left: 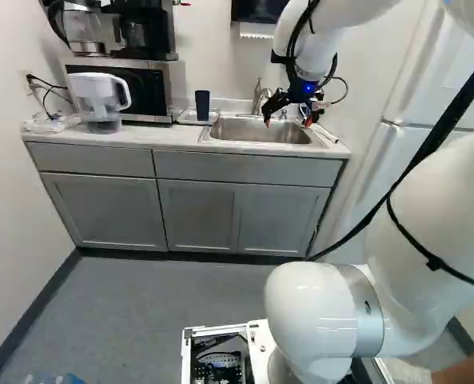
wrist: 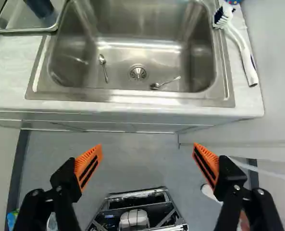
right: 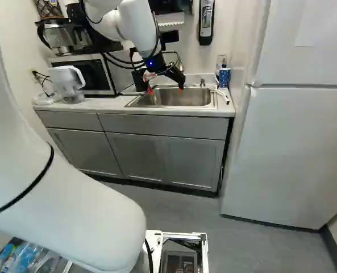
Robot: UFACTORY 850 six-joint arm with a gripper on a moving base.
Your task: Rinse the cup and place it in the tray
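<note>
Our pincer (right: 166, 89) stands open, its orange pads (wrist: 87, 160) spread well apart. Ahead of it we see the steel sink (wrist: 132, 96), with two spoons (wrist: 102, 60) in its basin near the drain (wrist: 138, 73). Beside the sink, the dark blue cup (left: 202, 105) stands in the tray (wrist: 27, 30); across from it lies our white-handled brush (wrist: 246, 60). Farther along, we find a pitcher (left: 99, 98) before the microwave (left: 145, 90).

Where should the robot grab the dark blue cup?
Probably around the middle, coming from the room side with the open gripper, one finger each side. The cup stands tall and slim, no handle showing, and the low tray leaves its sides free.
</note>
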